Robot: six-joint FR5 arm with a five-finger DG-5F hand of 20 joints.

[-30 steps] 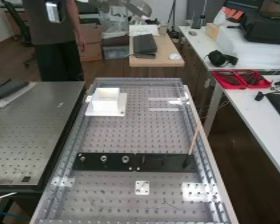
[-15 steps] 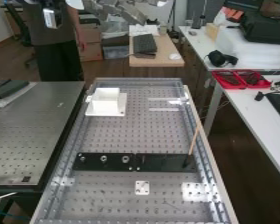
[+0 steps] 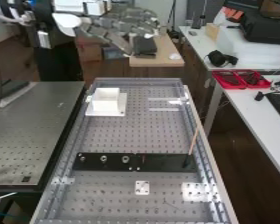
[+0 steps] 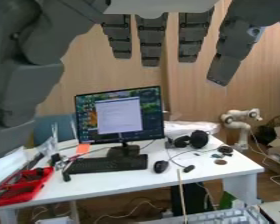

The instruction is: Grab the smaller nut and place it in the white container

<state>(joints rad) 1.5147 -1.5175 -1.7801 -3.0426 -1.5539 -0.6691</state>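
I have the desk (image 3: 116,134) in view, a black bar (image 3: 162,167) lying on it. Well beyond the bar, my hand (image 3: 121,26) hangs released, fingers extended. Beyond the bar too sits the white container (image 3: 106,104). On the bar stand the larger nut (image 3: 104,158) and, beside it, the smaller nut (image 3: 82,158).

Robot hand (image 3: 121,31): dark grey, matt, plastic-looking shells. Below it, bench (image 3: 111,192): metal, dull sheen, perforated face. Container (image 3: 107,103): smooth, matt, plastic-looking. Farther from the robot hand, bar (image 3: 93,162): black, smooth; on it, larger nut (image 3: 104,158) and bearing (image 3: 125,159), bright metal, and smaller nut (image 3: 82,158), darker metal. Stick (image 3: 194,140): pale, matt, wood-like. Beyond the fingers in the wrist view, wall (image 4: 91,70): wood-grained, smooth; table (image 4: 117,185): smooth, white; tray (image 4: 21,188): red plastic.
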